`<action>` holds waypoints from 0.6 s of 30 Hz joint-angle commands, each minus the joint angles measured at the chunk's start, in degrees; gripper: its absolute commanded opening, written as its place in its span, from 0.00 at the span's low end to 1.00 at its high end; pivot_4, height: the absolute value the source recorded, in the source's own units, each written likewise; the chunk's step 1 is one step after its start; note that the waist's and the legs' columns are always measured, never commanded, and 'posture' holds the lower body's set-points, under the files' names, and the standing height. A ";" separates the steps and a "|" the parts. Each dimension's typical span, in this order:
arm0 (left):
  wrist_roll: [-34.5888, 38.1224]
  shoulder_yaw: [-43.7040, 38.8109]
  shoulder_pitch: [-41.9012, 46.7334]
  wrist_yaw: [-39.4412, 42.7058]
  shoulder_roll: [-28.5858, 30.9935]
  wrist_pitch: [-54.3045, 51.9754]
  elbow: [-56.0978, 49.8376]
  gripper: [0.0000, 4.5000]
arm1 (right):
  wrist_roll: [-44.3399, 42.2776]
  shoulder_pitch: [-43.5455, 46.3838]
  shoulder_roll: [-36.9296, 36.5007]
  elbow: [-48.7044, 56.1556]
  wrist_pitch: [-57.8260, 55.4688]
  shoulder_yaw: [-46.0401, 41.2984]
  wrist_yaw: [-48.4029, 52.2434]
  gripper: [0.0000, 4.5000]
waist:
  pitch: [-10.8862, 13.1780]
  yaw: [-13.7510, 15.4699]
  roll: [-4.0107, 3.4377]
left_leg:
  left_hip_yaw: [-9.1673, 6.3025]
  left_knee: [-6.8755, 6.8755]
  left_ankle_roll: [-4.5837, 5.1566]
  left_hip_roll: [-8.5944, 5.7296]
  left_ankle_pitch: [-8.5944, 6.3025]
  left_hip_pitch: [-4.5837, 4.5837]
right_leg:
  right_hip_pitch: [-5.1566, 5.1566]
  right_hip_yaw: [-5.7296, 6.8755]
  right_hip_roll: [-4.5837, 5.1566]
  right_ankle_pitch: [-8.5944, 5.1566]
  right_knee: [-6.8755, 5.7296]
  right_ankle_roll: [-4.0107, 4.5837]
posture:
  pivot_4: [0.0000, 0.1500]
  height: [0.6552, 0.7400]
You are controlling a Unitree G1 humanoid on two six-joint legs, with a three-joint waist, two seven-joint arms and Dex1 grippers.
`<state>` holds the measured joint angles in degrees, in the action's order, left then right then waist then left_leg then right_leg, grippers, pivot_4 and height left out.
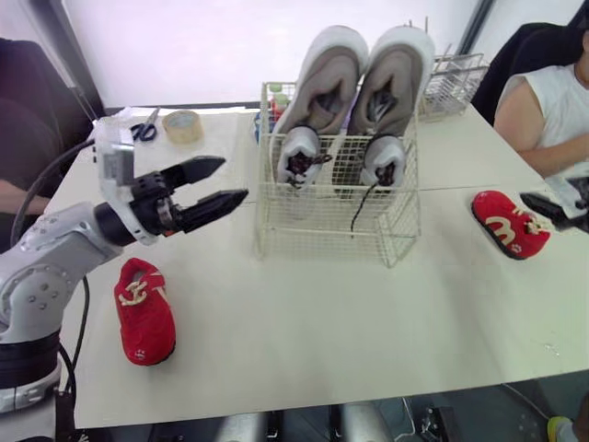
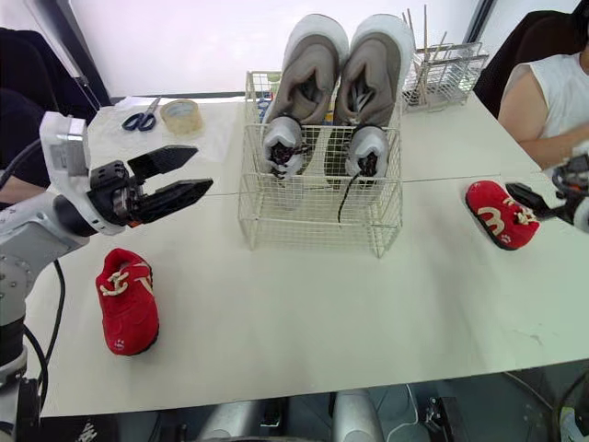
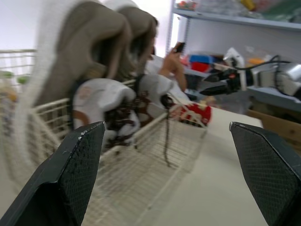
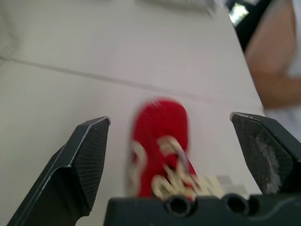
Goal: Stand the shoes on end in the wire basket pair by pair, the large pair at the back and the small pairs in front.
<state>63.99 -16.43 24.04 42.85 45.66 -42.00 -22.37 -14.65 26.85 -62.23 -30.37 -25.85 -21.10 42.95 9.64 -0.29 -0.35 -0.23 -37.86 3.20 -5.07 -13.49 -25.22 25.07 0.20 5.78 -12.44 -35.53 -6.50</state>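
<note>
Now the right claw (image 4: 168, 117) gapes wide at the red shoe (image 4: 159, 134): light, soft, probably best pinched across the firmer heel.

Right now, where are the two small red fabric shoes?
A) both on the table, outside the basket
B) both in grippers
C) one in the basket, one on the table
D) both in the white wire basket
A: one small red shoe lies on the table left of the white wire basket, the other red shoe to its right.
</note>
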 commanded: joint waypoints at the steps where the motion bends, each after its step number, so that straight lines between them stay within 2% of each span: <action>1: 0.64 -0.23 1.15 0.92 0.63 -0.56 -1.82 0.97 | 1.71 1.85 -1.59 -5.00 3.11 0.06 -0.19 1.00 | 0.00 -0.35 -0.02 | 0.00 0.05 0.01 0.02 0.00 0.04 | -0.01 0.00 -0.02 0.00 -0.01 0.00 | 1.00 1.00; 11: 0.72 -0.63 1.50 -0.62 -0.19 -1.07 -3.55 0.97 | 4.36 12.99 2.91 -22.85 7.25 4.97 1.30 1.00 | 0.01 -0.21 -0.04 | -0.01 0.16 0.07 0.03 -0.03 0.26 | -0.23 -0.01 -0.02 -0.02 0.10 0.02 | 1.00 1.00; 18: 0.63 -1.15 0.98 -2.62 -0.32 -0.78 -5.09 0.97 | 8.13 15.58 4.74 -31.16 11.02 8.81 0.53 1.00 | 0.01 -0.35 -0.04 | -0.03 0.16 -0.10 0.00 -0.08 0.27 | -0.31 -0.01 0.00 -0.01 0.20 0.02 | 1.00 1.00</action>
<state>64.25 -16.07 24.81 40.72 45.38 -43.43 -25.64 -7.48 41.36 -57.13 -60.76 -16.39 -12.36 44.13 9.65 -0.64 -0.39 -0.27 -37.70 3.03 -5.07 -13.53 -24.94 24.77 0.19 5.77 -12.45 -35.33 -6.48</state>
